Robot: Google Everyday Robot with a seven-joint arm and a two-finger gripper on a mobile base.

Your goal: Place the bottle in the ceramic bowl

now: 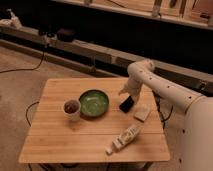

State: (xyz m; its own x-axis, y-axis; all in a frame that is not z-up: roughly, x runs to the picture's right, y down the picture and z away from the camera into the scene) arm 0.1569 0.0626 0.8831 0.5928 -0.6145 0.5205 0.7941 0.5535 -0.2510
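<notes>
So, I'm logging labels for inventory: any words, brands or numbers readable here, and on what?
Nothing legible.
On the bottle, any print is too blurred to read.
The ceramic bowl, cup and phone show no text.
The gripper, just above the phone, shows no marking.

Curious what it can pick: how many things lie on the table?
5: cup left, ceramic bowl beside it, phone and pale block to the bowl's right, bottle near the front edge. The gripper is by the phone.
</notes>
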